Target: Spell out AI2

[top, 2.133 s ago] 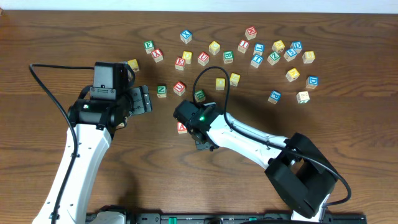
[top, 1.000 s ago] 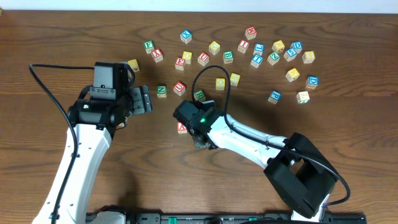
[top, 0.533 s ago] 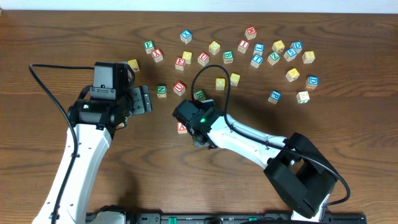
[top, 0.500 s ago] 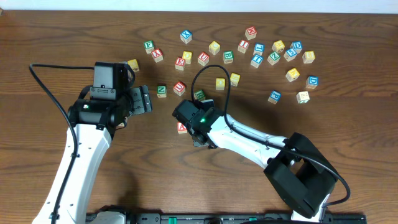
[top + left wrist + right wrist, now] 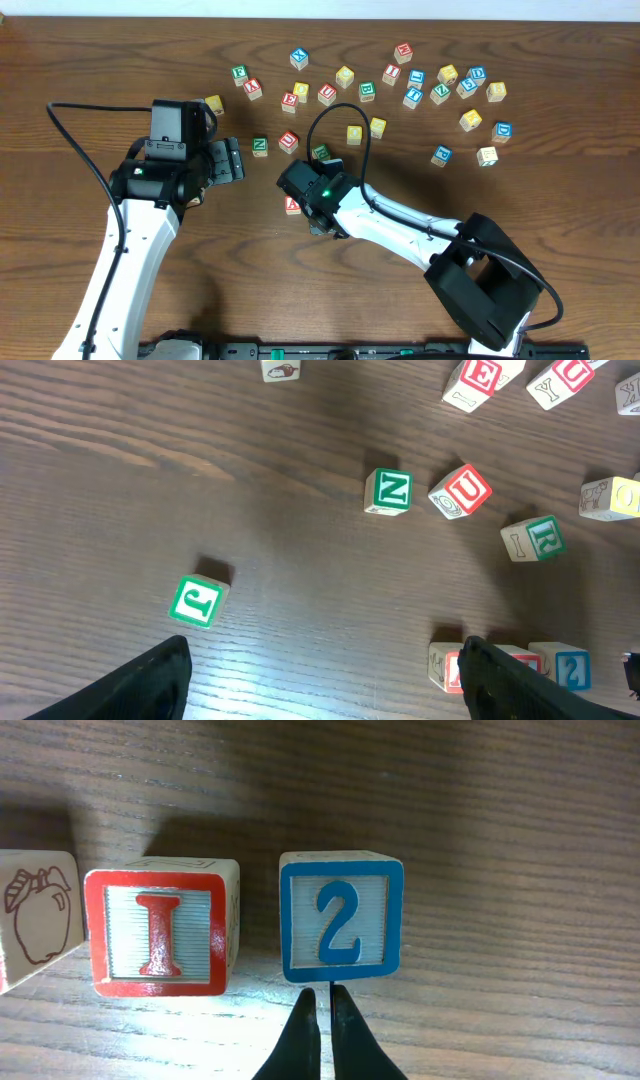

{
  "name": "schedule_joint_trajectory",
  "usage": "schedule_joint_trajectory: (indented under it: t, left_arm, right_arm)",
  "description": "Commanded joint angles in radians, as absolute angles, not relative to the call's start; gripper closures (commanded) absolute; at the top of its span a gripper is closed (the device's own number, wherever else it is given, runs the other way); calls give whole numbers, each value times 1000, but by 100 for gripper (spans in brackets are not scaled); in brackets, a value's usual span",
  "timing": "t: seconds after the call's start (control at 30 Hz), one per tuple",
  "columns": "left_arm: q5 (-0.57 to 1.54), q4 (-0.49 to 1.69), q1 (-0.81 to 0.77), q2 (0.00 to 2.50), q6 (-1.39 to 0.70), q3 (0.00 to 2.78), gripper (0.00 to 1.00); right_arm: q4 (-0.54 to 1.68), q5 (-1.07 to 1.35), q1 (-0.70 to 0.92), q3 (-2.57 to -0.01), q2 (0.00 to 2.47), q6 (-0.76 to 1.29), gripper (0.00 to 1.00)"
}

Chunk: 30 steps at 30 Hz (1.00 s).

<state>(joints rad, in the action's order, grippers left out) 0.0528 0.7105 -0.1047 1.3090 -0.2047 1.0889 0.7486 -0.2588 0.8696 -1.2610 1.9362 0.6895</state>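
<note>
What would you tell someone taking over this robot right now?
Left gripper: open, empty.
Right gripper: shut, holding nothing, tips by the near edge of the 2.
Cubes: A, I and 2 stand in a row, with a small gap between I and 2.
Done: the word looks spelled.
Left: perhaps close that gap, then back off.

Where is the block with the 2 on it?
Find the right arm reaching to the middle of the table. Right in front of its shut claw sits the 2 block. It has a blue frame and a blue 2, while the I block beside it is red.
</note>
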Motion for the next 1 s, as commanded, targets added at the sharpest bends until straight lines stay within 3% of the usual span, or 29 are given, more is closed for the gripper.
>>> schedule_joint_trajectory:
  t: [0.0,0.47,0.97]
  left_arm:
    - [41,714,-99,1313,-192,1105,16]
    - [41,714,-99,1313,-192,1105,16]
    - [41,699,-99,1313,-191,1105,16]
  right_arm:
    - [761,-252,868,-1254,1917,707,99]
    - [836,-213,873,-1255,1906,725,99]
    - [875,-510,869,-1255,1688,763,99]
